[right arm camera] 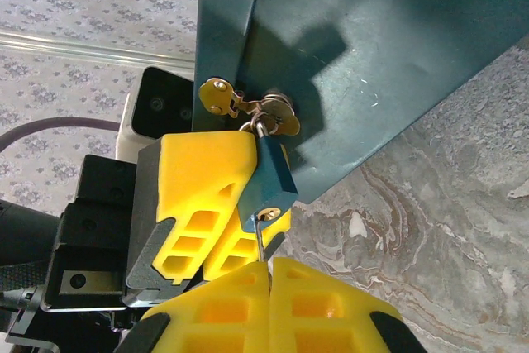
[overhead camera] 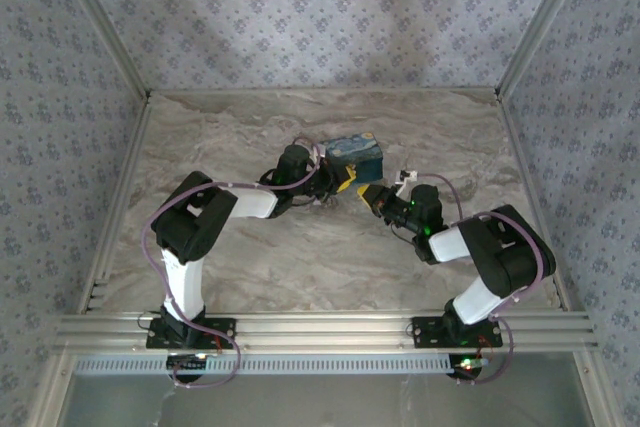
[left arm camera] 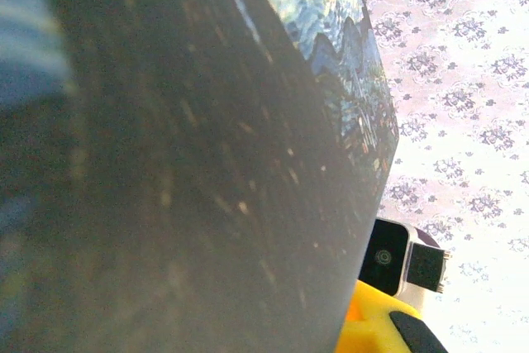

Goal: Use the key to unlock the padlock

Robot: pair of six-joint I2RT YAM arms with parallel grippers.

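Observation:
A small teal padlock [right arm camera: 269,178] hangs by its shackle from the brass hasp [right arm camera: 248,107] on the side of a teal box [right arm camera: 372,47]. My left gripper [right arm camera: 248,173] comes in from the left, its yellow fingers [right arm camera: 194,192] shut on the padlock's body. The key [right arm camera: 260,244] stands with its thin blade in the keyhole on the padlock's underside. My right gripper [right arm camera: 269,274] is shut on the key's head just below the lock. In the top view the left gripper [overhead camera: 345,185] and right gripper [overhead camera: 370,193] meet at the box's [overhead camera: 352,150] near side.
The box's dark wall [left arm camera: 182,171] sits very close in the left wrist view, with its painted lid [left arm camera: 331,55] above. The marble table [overhead camera: 300,257] is bounded by patterned walls [overhead camera: 320,17] and an aluminium rail [overhead camera: 320,329] along the near edge.

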